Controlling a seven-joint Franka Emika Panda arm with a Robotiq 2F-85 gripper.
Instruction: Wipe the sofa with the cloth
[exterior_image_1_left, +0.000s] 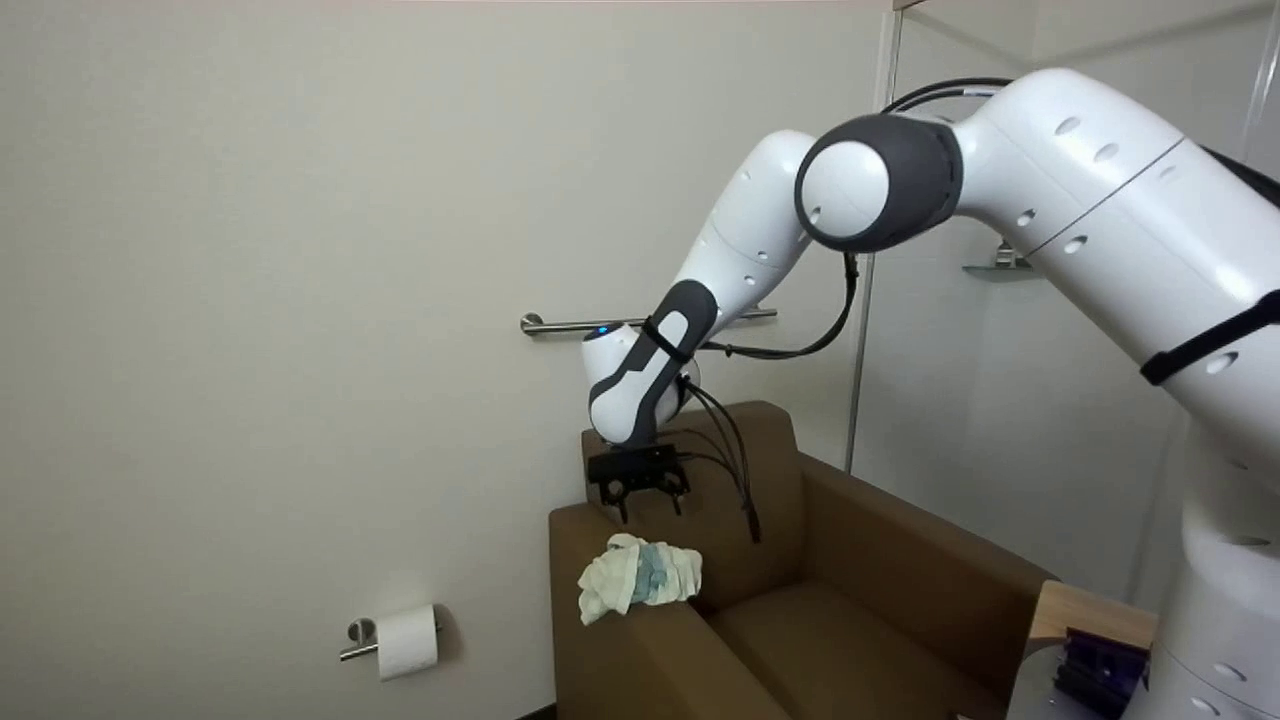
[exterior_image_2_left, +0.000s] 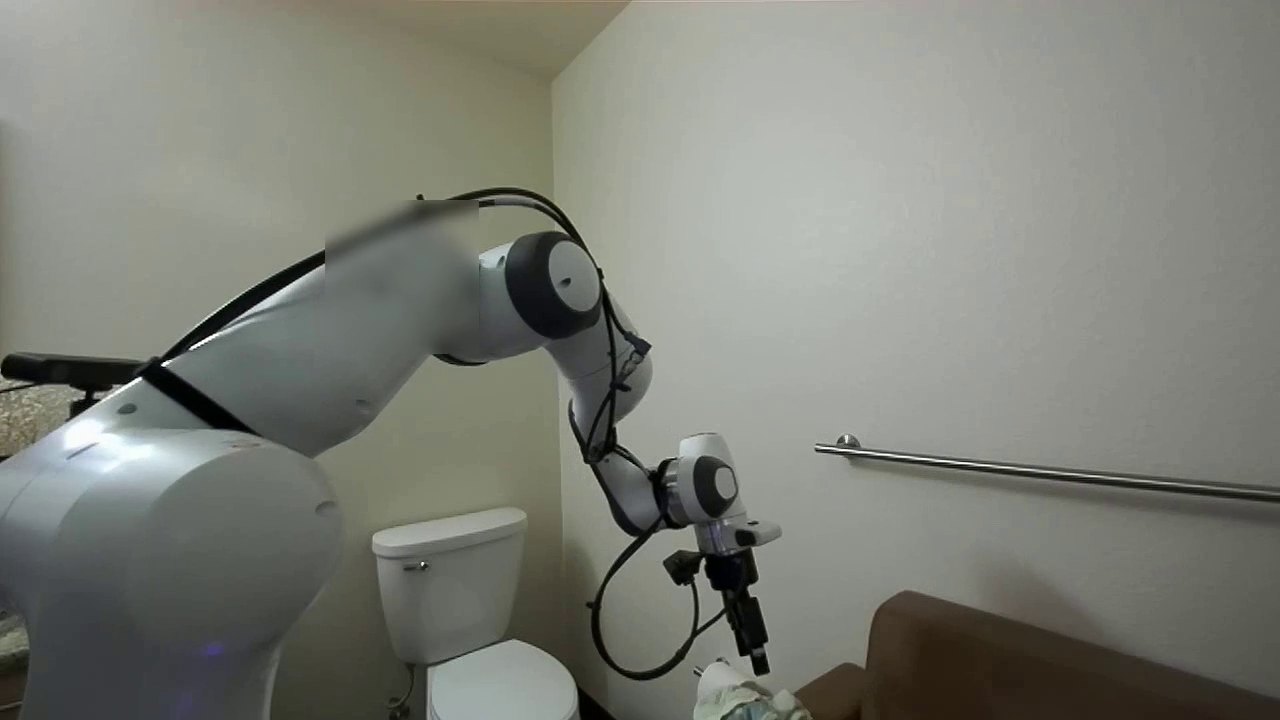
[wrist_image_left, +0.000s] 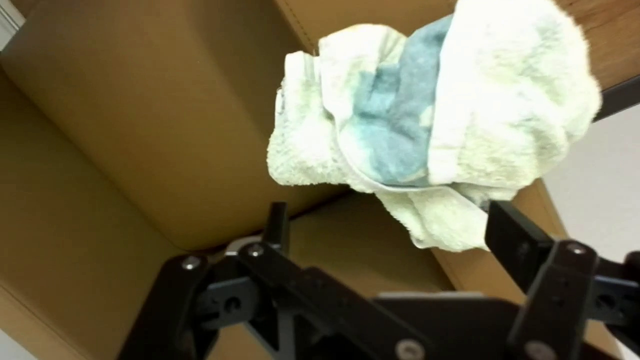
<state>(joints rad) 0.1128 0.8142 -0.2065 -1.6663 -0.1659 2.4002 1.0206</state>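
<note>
The brown sofa (exterior_image_1_left: 850, 640) stands against the wall; its back and arm also show in an exterior view (exterior_image_2_left: 980, 655) and in the wrist view (wrist_image_left: 210, 130). The crumpled cloth (exterior_image_1_left: 640, 575), pale cream-green with a blue patch, lies draped on top of one sofa arm. Its top shows in an exterior view (exterior_image_2_left: 752, 703), and it fills the upper middle of the wrist view (wrist_image_left: 400, 115). My gripper (exterior_image_1_left: 650, 512) points down above the cloth, apart from it. In the wrist view my gripper (wrist_image_left: 387, 220) has its fingers wide apart with nothing between them.
A metal towel bar (exterior_image_1_left: 580, 326) is fixed to the wall behind the arm. A toilet paper roll (exterior_image_1_left: 407, 642) hangs on the wall beside the sofa. A toilet (exterior_image_2_left: 500, 680) stands in the corner. A wooden surface (exterior_image_1_left: 1092, 610) is near the robot base. Cables (exterior_image_1_left: 735, 450) hang beside the gripper.
</note>
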